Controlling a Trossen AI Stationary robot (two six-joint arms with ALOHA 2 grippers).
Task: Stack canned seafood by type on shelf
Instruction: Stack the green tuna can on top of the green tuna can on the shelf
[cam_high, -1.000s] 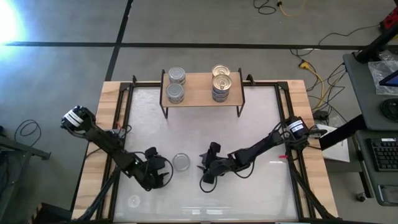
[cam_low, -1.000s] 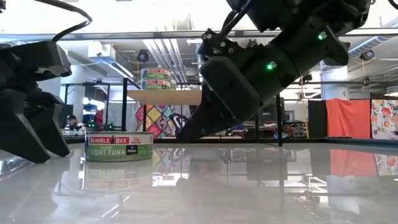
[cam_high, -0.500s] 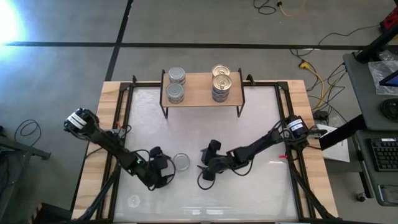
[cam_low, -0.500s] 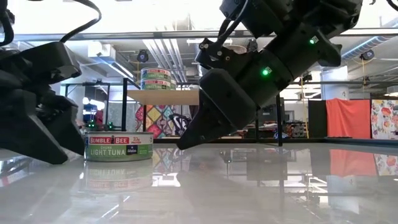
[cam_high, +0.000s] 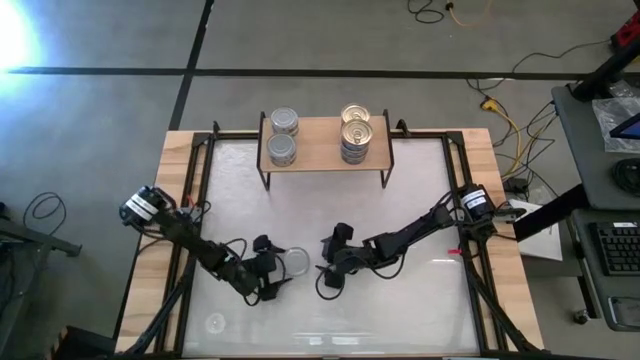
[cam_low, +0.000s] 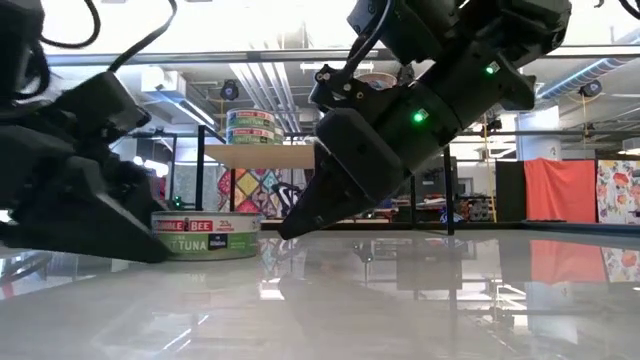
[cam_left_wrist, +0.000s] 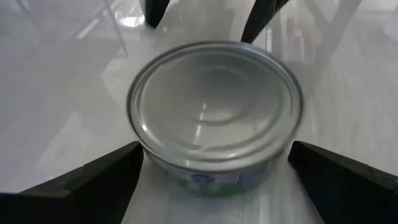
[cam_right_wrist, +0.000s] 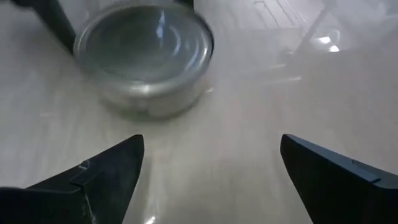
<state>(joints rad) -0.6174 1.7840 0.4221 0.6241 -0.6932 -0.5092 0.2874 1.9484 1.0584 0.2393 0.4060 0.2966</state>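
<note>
Left gripper had moved in, jaws wide around silver-topped can; right gripper jaws wide beside it; pickup imminent.

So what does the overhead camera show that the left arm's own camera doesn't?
Only the overhead view shows the shelf with two silver-topped cans at one end and gold-topped cans at the other, both arms, and the right gripper open, near the tin but not around it. Only the left wrist view shows the tin's label band and the left gripper's fingers flanking the tin, apart from it. Both show the lone silver tin on the table.
</note>
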